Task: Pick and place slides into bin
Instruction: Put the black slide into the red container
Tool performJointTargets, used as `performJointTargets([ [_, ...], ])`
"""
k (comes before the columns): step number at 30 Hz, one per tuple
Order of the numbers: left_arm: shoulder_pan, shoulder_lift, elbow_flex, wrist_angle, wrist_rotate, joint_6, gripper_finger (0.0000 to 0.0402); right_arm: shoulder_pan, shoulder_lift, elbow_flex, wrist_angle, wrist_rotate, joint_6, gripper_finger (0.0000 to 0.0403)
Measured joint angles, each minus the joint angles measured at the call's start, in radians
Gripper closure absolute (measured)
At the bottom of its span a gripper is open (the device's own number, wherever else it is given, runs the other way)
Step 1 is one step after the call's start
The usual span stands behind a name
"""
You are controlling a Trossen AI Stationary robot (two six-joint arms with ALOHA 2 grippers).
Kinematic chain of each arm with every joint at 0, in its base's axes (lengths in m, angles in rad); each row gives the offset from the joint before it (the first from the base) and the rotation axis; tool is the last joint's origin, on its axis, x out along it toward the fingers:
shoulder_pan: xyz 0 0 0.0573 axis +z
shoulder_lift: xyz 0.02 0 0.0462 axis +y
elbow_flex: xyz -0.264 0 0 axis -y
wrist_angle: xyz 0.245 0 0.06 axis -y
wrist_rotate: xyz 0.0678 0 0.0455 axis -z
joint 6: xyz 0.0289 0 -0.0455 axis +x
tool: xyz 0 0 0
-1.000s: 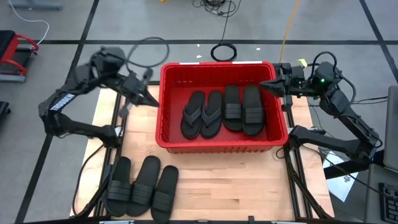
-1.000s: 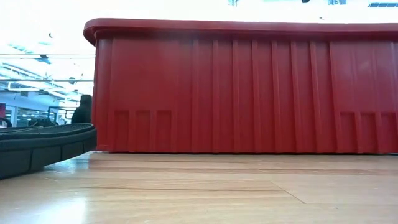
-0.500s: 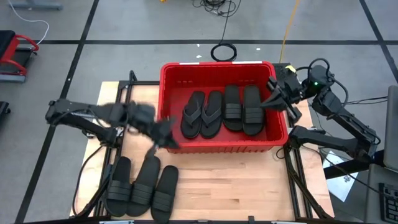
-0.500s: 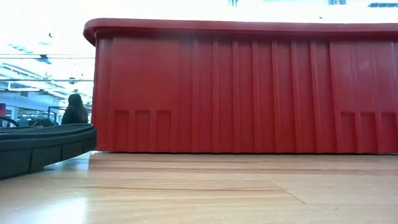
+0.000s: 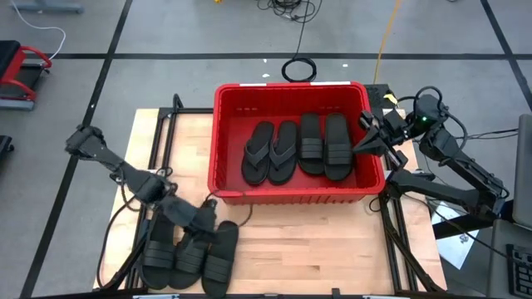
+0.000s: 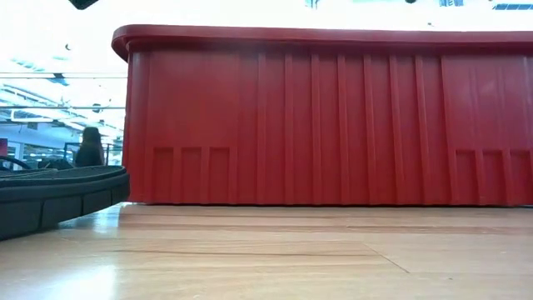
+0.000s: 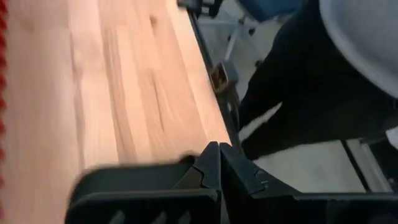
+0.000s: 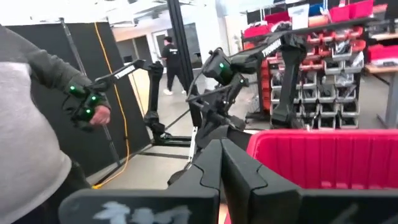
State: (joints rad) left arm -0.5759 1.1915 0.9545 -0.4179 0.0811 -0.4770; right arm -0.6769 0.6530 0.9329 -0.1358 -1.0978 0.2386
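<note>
Wooden surface (image 5: 332,241) carries the red bin (image 5: 295,196) at its far middle, with grey floor and cables all round. Four slides (image 5: 297,149) lie flat in the bin, two thong ones on the left and two ribbed on the right. Three more slides (image 5: 189,249) lie side by side on the surface at the near left corner, well clear of the bin.

A second ago the left arm was raised beside the bin's left wall; since then it has swung down and forward, and the left gripper (image 5: 204,220) now sits well above the three loose slides, just at their far ends. Its wrist view shows the fingers (image 7: 219,171) pressed together tip to tip, with nothing between them. So the next pick is being lined up, I judge, but the fingers must spread before they can take a strap.

The right gripper (image 5: 374,137) has slid a little nearer along the bin's right rim and waits there; its fingers (image 8: 217,165) also meet at the tips, empty. A person's sleeve shows in both wrist views.
</note>
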Motion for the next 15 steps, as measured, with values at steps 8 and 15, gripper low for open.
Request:
performJointTargets([
  [8,-0.023,-0.004,-0.081,0.036,-0.082,-0.057,0.0401,0.029,-0.158,-0.136,-0.019,0.132,0.070,0.0403],
  [15,-0.008,-0.006,-0.167,0.093,0.016,-0.091,0.0401,0.067,-0.237,-0.207,-0.074,0.304,0.063,0.0403],
])
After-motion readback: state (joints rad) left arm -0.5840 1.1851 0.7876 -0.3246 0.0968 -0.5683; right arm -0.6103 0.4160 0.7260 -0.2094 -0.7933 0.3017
